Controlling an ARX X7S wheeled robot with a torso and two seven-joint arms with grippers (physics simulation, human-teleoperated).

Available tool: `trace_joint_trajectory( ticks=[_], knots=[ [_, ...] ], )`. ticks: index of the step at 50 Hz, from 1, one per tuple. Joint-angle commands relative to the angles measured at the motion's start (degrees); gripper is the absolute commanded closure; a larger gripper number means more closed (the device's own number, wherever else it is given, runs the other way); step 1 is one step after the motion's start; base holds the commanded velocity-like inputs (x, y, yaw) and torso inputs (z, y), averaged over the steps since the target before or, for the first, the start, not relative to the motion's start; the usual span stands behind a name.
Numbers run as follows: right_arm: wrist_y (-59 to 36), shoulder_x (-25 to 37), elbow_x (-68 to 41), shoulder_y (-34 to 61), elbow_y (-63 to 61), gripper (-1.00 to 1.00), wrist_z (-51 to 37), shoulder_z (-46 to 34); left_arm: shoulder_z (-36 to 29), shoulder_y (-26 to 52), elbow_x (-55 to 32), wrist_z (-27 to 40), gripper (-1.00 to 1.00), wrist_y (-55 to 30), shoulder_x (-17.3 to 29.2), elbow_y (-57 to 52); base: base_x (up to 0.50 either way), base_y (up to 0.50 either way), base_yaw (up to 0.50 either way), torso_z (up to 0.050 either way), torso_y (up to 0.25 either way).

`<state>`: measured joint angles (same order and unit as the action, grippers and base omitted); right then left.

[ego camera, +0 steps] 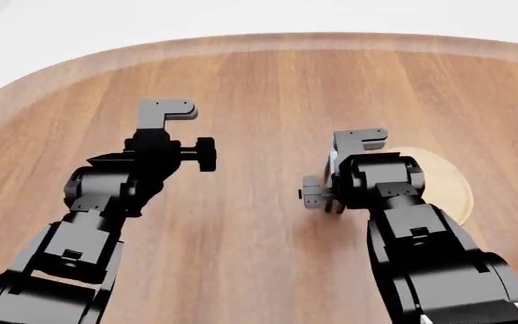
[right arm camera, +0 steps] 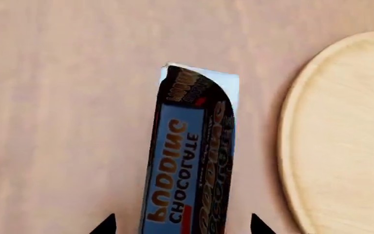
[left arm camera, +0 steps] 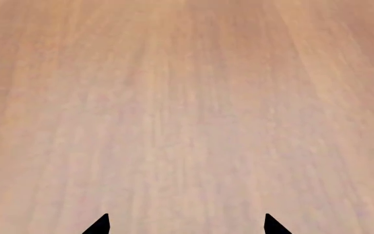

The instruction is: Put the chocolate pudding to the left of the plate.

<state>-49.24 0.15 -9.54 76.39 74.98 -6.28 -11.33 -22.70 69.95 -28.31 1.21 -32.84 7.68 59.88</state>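
The right gripper (right arm camera: 183, 225) has its two dark fingertips (right arm camera: 105, 225) spread, one on each side of the pudding (right arm camera: 190, 156), and whether they touch the carton cannot be told; the pudding lies narrow side up on the table (right arm camera: 57, 122), just beside the plate (right arm camera: 343, 136) with a thin strip of wood between them. In the head view the right gripper (ego camera: 349, 158) hangs over the plate's (ego camera: 448, 185) left edge and hides the carton. The left gripper (left arm camera: 185, 225) shows its tips (left arm camera: 99, 225) spread wide over bare wood, well apart from the plate, out on the table's (ego camera: 259, 81) left part.
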Motion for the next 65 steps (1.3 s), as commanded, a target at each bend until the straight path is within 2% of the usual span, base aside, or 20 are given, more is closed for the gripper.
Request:
trace_joint_trajectory(
  ticks=[1, 14, 21, 32, 41, 49, 57, 65],
  knots=[
    [1.1, 0.1, 0.2, 1.1, 0.0, -1.0, -1.0, 0.6, 0.5, -1.4, -1.2, 0.9, -1.0, -2.4, 1.2, -4.8, 0.0, 0.0, 0.0, -0.006, 0.25],
    [-1.1, 0.6, -0.8, 1.0, -3.4, -1.0, -1.3, 0.2, 1.2, -3.8, -3.1, 2.6, -1.0, -6.6, 3.0, -12.6, 0.0, 0.0, 0.0, -0.008, 0.25],
    [-14.6, 3.1, -4.2, -7.4, -27.7, -1.0, -3.4, 1.8, 2.6, -7.5, -6.0, 5.3, -1.0, -11.4, 5.3, -24.3, 0.0, 0.0, 0.0, -0.009, 0.25],
    [-29.5, 6.0, -10.5, -21.0, -64.2, -1.0, -5.6, 5.6, 6.4, -17.9, -12.6, 12.3, -1.0, -18.7, 10.8, -52.2, 0.0, 0.0, 0.0, -0.009, 0.25],
    [-35.1, 7.9, -15.7, -32.2, -88.6, -1.0, -5.9, 9.2, 8.9, -28.6, -16.6, 18.0, -1.0, -20.8, 15.2, -74.2, 0.0, 0.0, 0.0, -0.009, 0.25],
    [-39.1, 8.5, -20.2, -40.5, -110.4, -1.0, -7.4, 14.2, 12.7, -36.9, -20.4, 21.5, -1.0, -21.1, 18.5, -88.7, 0.0, 0.0, 0.0, -0.009, 0.25],
    [-35.3, 9.9, -22.5, -49.9, -123.6, -1.0, -7.7, 17.8, 16.2, -47.3, -19.6, 23.9, -1.0, -16.4, 21.4, -101.2, 0.0, 0.0, 0.0, -0.009, 0.25],
    [-20.3, 13.2, -20.4, -63.8, -131.9, -1.0, -5.4, 17.8, 16.6, -59.0, -12.1, 25.4, -1.0, -8.4, 23.6, -112.0, 0.0, 0.0, 0.0, -0.009, 0.25]
  ],
)
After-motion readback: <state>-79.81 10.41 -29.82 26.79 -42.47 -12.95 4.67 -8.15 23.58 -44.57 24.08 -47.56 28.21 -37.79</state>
